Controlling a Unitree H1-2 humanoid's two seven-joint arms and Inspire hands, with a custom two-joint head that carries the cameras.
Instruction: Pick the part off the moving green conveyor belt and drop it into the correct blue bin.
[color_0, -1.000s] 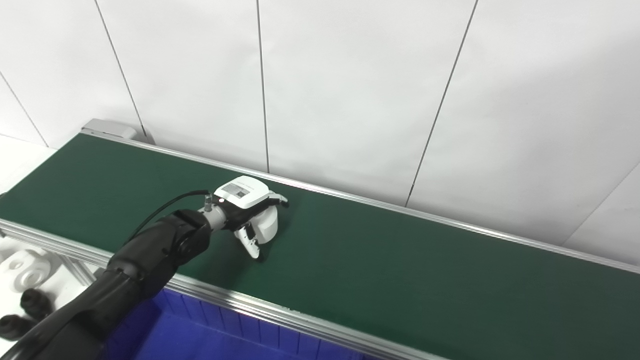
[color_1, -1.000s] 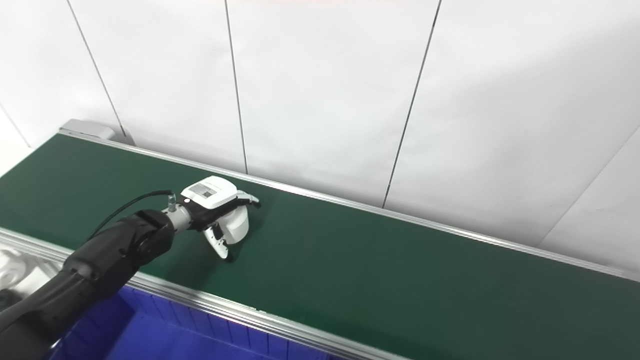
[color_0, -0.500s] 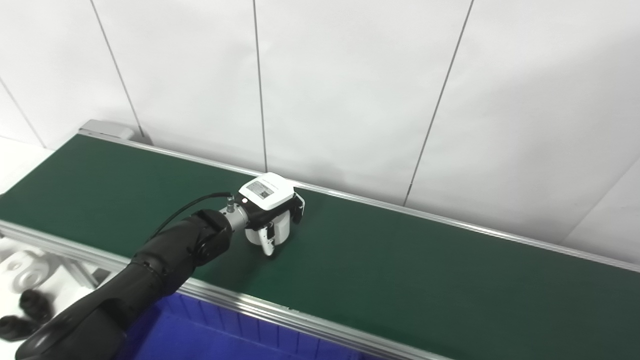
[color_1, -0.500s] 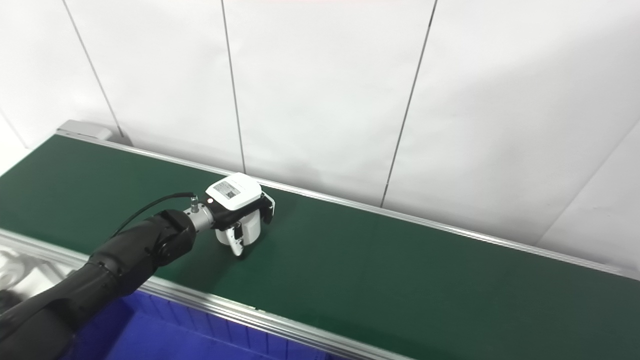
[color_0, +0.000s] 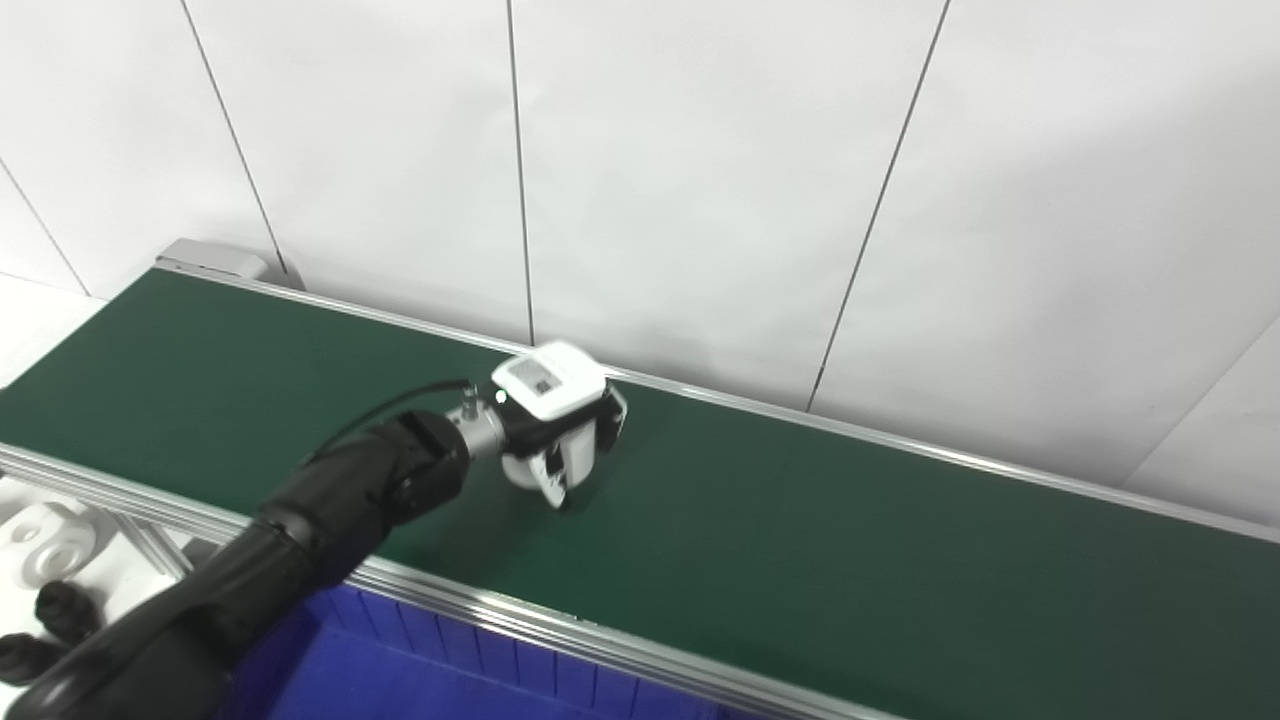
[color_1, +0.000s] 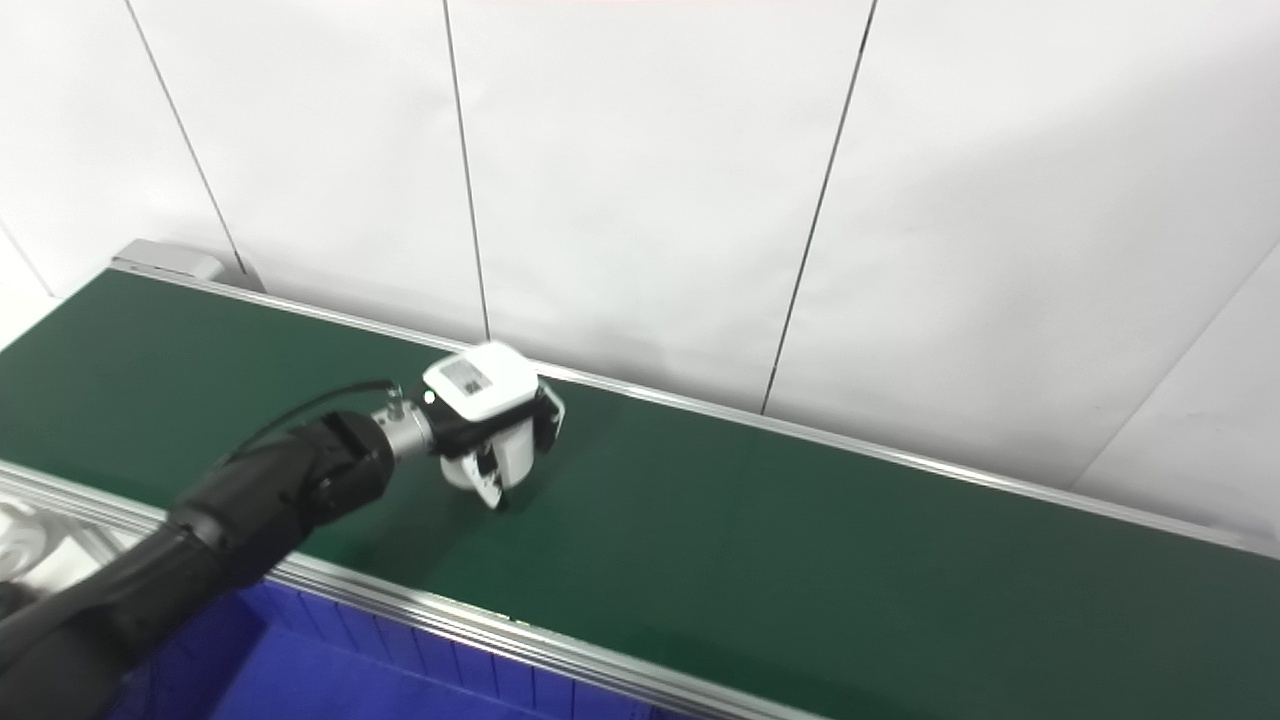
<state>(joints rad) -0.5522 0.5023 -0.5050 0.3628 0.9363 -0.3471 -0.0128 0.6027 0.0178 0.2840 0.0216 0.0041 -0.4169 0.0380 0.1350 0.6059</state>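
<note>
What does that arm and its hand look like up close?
The arm is glossy black and rounded, ending in a silver metal wrist. A thin black cable loops along it. The left hand has a white back plate bearing a small grey label, with black-and-white fingers.

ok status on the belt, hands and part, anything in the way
Left hand shut on white part, low over green belt. Right hand not in view. Blue bin below near rail, path to it looks clear.

Factory-style lab: conveyor belt, blue bin, white wall panels.
</note>
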